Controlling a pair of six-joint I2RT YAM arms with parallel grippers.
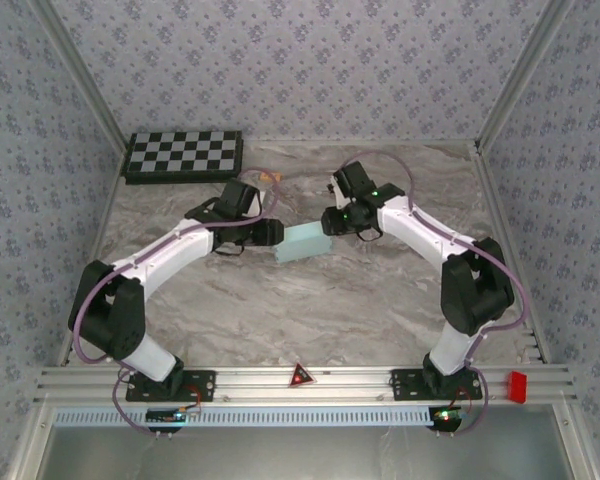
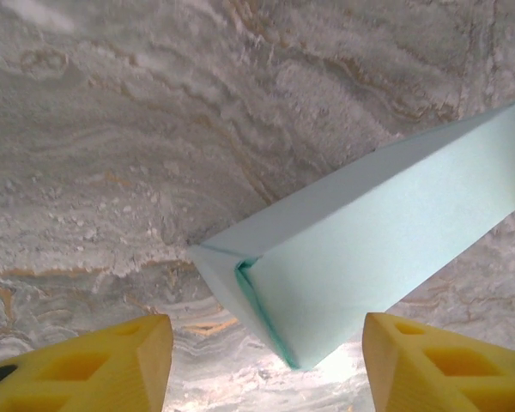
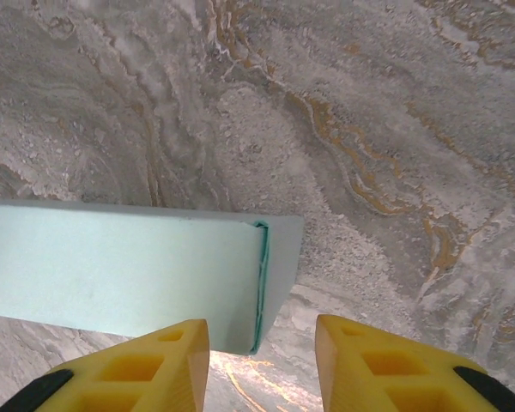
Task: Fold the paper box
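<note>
The pale aqua paper box point(image 1: 302, 243) lies on the marble table between the two arms, formed into a closed rectangular box. My left gripper point(image 1: 271, 234) is at its left end and my right gripper point(image 1: 332, 221) at its right end. In the left wrist view the paper box point(image 2: 386, 232) runs off diagonally to the upper right, its tucked end flap facing my open left gripper point(image 2: 266, 365). In the right wrist view the paper box point(image 3: 120, 270) comes in from the left, its closed end just above my open right gripper point(image 3: 262, 360). Neither pair of yellow fingers touches it.
A black-and-white checkerboard point(image 1: 184, 154) lies at the back left of the marble table point(image 1: 380, 300). Patterned walls enclose the table on three sides, and an aluminium rail point(image 1: 300, 380) runs along the near edge.
</note>
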